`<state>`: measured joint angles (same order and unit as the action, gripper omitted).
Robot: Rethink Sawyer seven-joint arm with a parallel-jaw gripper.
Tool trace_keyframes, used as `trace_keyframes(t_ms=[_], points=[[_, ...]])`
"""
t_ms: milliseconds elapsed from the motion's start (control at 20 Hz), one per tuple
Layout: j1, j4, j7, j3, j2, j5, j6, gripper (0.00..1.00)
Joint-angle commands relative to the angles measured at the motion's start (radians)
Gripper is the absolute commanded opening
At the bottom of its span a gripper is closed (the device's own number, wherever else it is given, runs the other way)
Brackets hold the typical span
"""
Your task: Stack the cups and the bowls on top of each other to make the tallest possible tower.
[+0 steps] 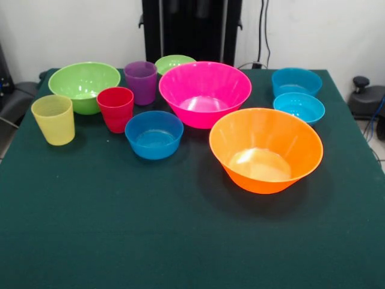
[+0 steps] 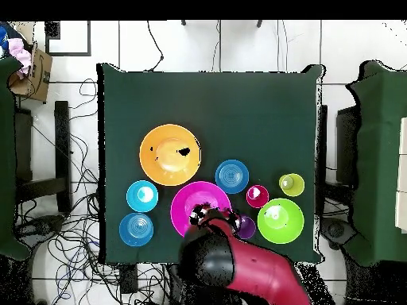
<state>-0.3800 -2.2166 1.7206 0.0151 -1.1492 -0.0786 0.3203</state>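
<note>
Green tabletop (image 1: 180,241) holds every bowl and cup separately: nothing stacked, orange bowl (image 1: 265,149) at four o'clock. Tool state: empty; open or closed, cannot tell.

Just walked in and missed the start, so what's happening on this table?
Nothing is stacked yet. The orange bowl, pink bowl, green and blue bowls and three cups all sit separately, open side up, on the green table. In the overhead view, the red arm reaches over the pink bowl's edge, holding nothing visible.

Robot lab: green-clothed table (image 1: 180,241), loose floor cables (image 2: 71,238), tiled floor (image 2: 207,48).
</note>
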Motion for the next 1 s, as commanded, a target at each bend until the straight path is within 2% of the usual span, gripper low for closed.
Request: trace_keyframes(t_ms=[50, 300, 600, 900, 1000], points=[[-0.147, -0.030, -0.163, -0.170, 0.132, -0.218, -0.047, 1.00], [-0.237, 0.013, -0.149, -0.212, 0.211, -0.344, -0.087, 1.00], [-0.284, 0.088, -0.091, -0.215, 0.341, -0.486, -0.160, 1.00], [-0.317, 0.134, -0.043, -0.207, 0.429, -0.584, -0.215, 1.00], [-0.336, 0.136, -0.036, -0.220, 0.433, -0.599, -0.214, 1.00]])
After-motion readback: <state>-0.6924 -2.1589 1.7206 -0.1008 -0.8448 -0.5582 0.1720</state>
